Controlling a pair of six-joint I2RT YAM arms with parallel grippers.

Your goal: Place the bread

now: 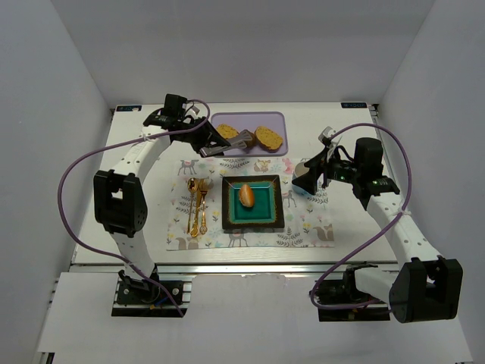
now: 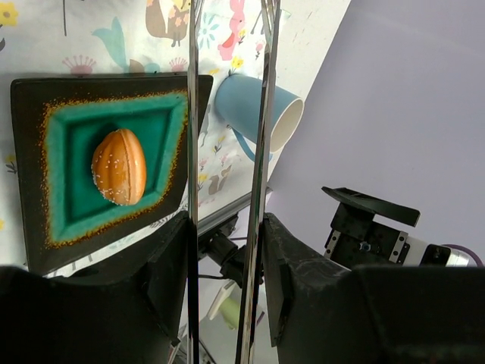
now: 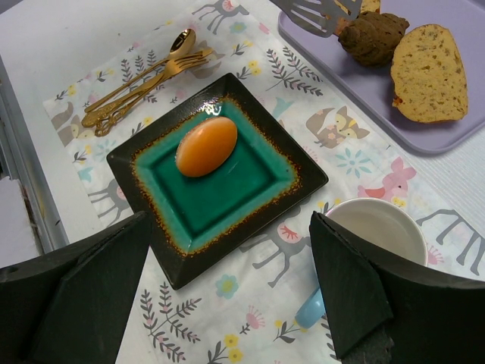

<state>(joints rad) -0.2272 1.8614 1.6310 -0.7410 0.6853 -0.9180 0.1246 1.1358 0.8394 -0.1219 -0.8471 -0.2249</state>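
Observation:
An orange bread roll [image 1: 246, 194] [image 3: 206, 145] [image 2: 119, 166] lies on the teal square plate [image 1: 227, 206] [image 3: 136, 163]. A dark bread [image 1: 246, 137] [image 3: 373, 36] and yellow slices [image 1: 268, 136] [image 3: 428, 72] lie on the purple tray [image 1: 227, 119]. My left gripper [image 1: 204, 136] [image 2: 226, 235] is shut on metal tongs [image 1: 229, 145] [image 2: 261, 144]. The tongs' slotted tip [image 3: 318, 14] sits beside the dark bread; I cannot tell whether it grips anything. My right gripper [image 1: 307, 176] [image 3: 229, 227] hangs open to the right of the plate, holding nothing.
A blue mug [image 2: 258, 110] [image 3: 379, 227] stands on the patterned placemat [image 1: 303, 227], right of the plate and under my right gripper. Gold cutlery [image 1: 197, 203] [image 3: 144, 76] lies left of the plate. White walls enclose the table.

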